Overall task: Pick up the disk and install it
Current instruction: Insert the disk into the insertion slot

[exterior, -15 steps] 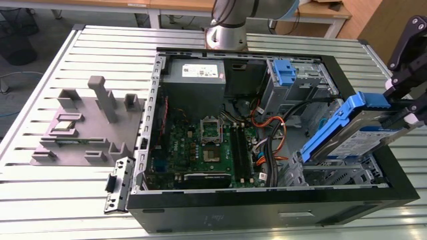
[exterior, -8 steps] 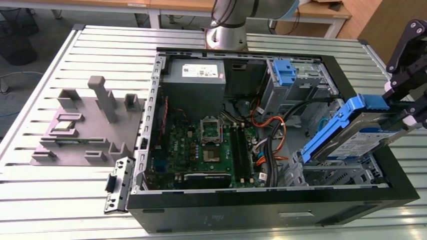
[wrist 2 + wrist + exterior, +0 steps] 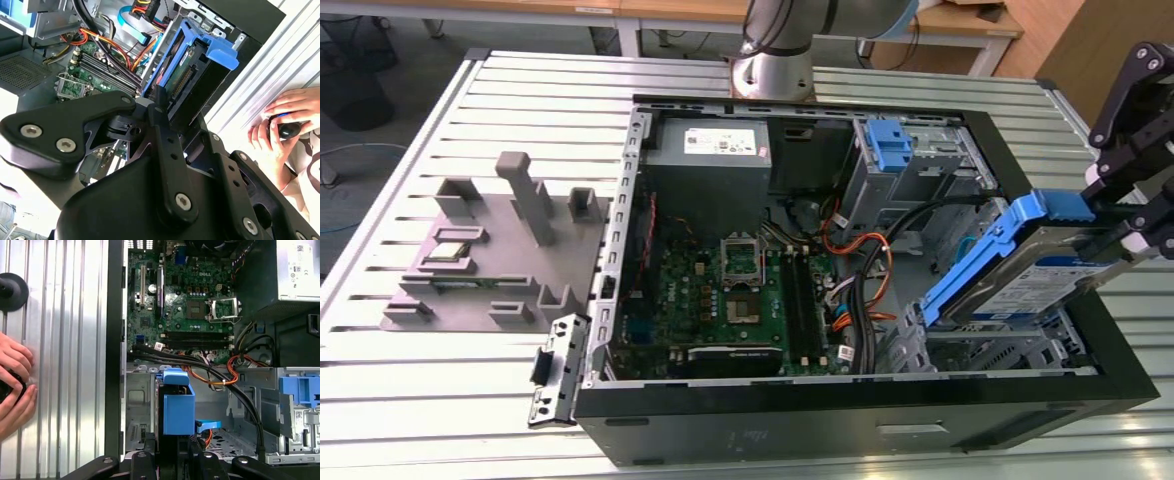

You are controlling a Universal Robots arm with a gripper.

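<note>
Black gripper (image 3: 170, 112) mine, fingers (image 3: 161, 105) pinching one end of flat silver disk with blue plastic rails (image 3: 1021, 285), held tilted above drive bay (image 3: 987, 350) of open black computer case (image 3: 854, 405). Judge it dense, rigid, shock-sensitive: grip rails, avoid connector (image 3: 182, 80).

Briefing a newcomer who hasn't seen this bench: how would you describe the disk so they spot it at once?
Start at the open black computer case on the slatted metal table. At its side toward the exterior view's right, the black pincer grips a flat silver hard drive, tilted. Blue edge rails and a white-and-blue label distinguish it from the bare blue plastic latch and grey power-supply box.
</note>
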